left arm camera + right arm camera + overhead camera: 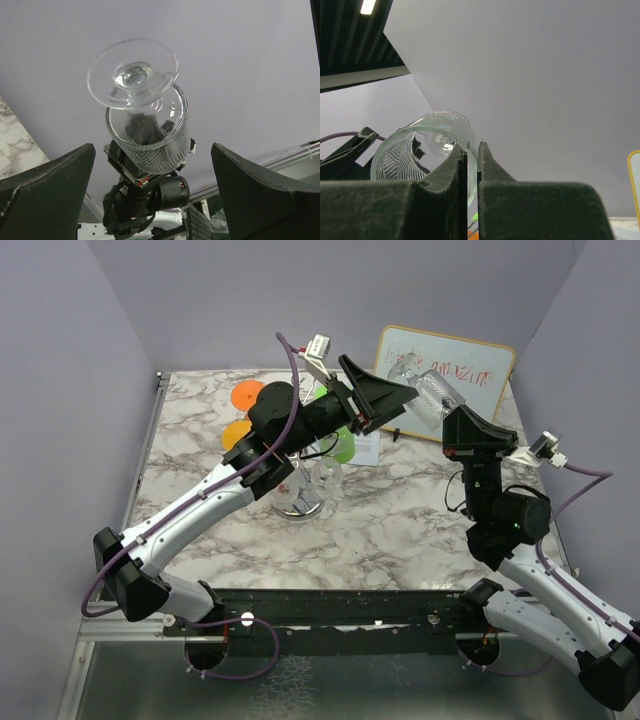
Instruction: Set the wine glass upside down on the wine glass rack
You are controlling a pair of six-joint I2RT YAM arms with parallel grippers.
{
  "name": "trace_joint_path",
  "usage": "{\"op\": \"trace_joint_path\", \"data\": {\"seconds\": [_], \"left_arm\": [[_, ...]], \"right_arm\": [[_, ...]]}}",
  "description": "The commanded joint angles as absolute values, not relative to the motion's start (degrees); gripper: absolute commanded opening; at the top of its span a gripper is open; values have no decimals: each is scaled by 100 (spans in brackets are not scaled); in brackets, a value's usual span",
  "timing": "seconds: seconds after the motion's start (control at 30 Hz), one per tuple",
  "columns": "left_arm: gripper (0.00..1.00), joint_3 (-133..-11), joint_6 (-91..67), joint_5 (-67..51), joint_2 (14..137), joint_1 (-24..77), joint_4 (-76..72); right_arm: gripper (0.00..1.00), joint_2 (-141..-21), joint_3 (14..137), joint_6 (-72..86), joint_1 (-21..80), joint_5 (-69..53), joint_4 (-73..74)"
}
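A chrome wire wine glass rack [300,502] stands on the marble-patterned table [400,520], partly hidden beneath the left arm. The left gripper [392,400] hangs released, fingers spread wide, facing the wine glass [432,395]. The glass is clear, with a ribbed bowl, short stem and round foot, and is held aloft on its side. The right gripper [472,151] pinches the bowl's rim, in front of a whiteboard [480,365].
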State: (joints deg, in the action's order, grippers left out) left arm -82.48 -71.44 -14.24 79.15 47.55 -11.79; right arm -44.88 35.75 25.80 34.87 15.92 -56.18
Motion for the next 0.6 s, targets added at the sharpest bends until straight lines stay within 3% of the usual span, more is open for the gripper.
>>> {"op": "trace_joint_path", "data": {"seconds": [0.0, 0.33, 0.57], "left_arm": [[99, -8517, -7384, -1654, 8087, 5026, -1627], [98, -8714, -7596, -855, 8434, 5212, -1907], [86, -8630, -7713, -137, 8527, 5227, -1937]], "right_arm": [[1, -4632, 3862, 2917, 3485, 1329, -6424], [1, -5005, 3819, 3139, 3481, 1028, -6686], [1, -5001, 3661, 2762, 3487, 401, -6905]]}}
